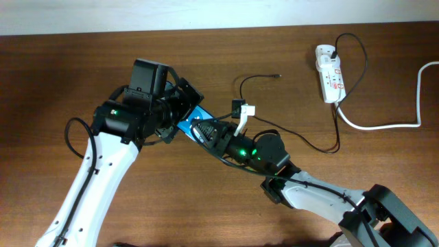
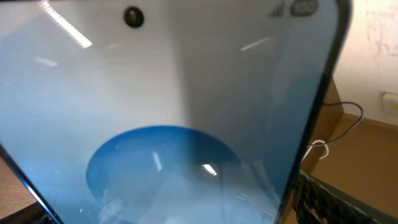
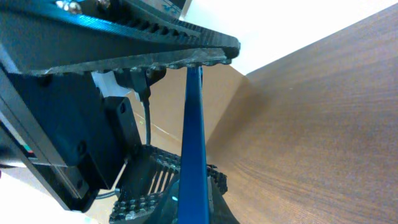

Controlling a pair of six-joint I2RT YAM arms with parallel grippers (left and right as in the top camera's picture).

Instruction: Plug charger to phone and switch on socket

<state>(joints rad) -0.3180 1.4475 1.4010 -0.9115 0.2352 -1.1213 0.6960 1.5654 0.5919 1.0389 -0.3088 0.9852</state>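
The phone (image 1: 194,116), blue-screened, is held off the table by my right gripper. In the left wrist view its screen (image 2: 186,93) fills the frame, and a dark finger (image 2: 317,199) lies against its right edge. My left gripper (image 1: 184,108) is open at its edges. In the right wrist view the phone (image 3: 194,137) is edge-on, and my right gripper (image 3: 186,186) is shut on its faces. The charger's tip (image 1: 277,75) lies free on the table right of the grippers. Its black cable (image 1: 312,145) runs to the white socket (image 1: 330,72) at the back right.
The socket's thick white cord (image 1: 384,125) curves off to the right edge. The black cable loops across the wooden table (image 1: 288,41) between the grippers and the socket. A small white-and-black part (image 1: 243,110) sits just above the right gripper.
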